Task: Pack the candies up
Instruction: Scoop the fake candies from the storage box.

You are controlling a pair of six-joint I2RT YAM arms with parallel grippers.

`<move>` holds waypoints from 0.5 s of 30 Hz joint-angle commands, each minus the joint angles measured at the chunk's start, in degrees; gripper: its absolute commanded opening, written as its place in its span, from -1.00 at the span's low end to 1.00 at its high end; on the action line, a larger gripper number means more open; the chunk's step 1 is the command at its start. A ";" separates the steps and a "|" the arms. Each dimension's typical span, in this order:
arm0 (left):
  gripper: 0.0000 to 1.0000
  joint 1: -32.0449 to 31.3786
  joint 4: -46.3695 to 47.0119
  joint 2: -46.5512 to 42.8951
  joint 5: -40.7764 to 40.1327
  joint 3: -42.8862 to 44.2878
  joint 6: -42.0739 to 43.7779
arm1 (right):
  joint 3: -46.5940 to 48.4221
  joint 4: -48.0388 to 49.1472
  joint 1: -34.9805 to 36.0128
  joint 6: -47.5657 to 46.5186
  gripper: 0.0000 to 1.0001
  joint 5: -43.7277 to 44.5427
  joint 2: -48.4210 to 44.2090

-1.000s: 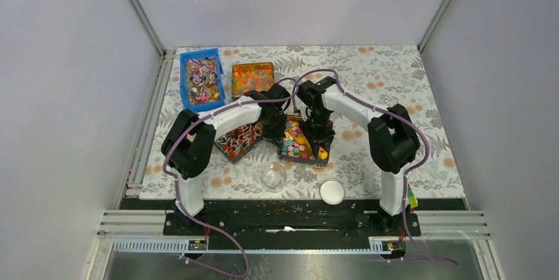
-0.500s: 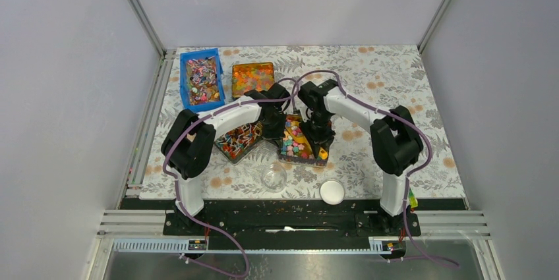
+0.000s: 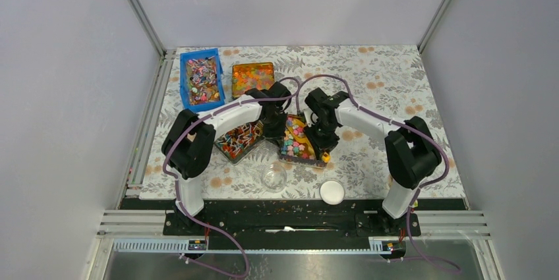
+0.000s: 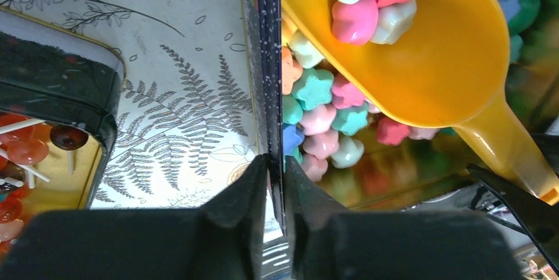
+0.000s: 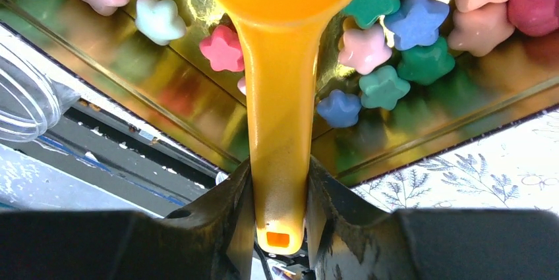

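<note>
The candies (image 3: 294,140) are small pastel flower-shaped pieces in a shiny gold tin (image 3: 287,157) at the table's middle; they also show in the left wrist view (image 4: 323,105) and the right wrist view (image 5: 389,36). My left gripper (image 4: 276,178) is shut on the tin's left wall (image 4: 269,82). My right gripper (image 5: 279,191) is shut on the handle of a yellow scoop (image 5: 280,128). The scoop's bowl (image 4: 435,49) hangs over the tin and holds several candies (image 4: 372,0). In the top view the right gripper (image 3: 322,136) is over the tin's right side.
A tin of red-white stick sweets (image 3: 237,140) lies left of the candy tin. An orange tin of beads (image 3: 253,78) and a blue bin (image 3: 201,80) stand behind. A clear glass bowl (image 3: 273,178) and a white lid (image 3: 331,192) sit near the front edge.
My right arm has swung outward to the right and its gripper has turned slightly over the tin's right side. The left arm has stayed on the tin wall.
</note>
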 commanded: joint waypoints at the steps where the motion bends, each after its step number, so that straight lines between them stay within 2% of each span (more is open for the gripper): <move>1: -0.62 0.23 3.53 -1.68 3.19 4.23 0.18 | 0.39 2.80 0.66 -2.17 -1.00 0.50 -4.10; 4: -0.31 0.50 3.51 -2.03 3.13 4.77 0.11 | 0.66 1.46 0.66 -2.78 -1.00 0.73 -4.89; 6: -0.19 0.64 3.53 -2.37 2.79 5.15 0.09 | 0.42 0.71 0.67 -3.07 -1.00 1.08 -5.83; 15: 0.03 1.25 4.17 -5.61 1.21 4.59 -0.05 | -3.35 -0.69 0.63 -2.66 -1.00 1.80 -10.25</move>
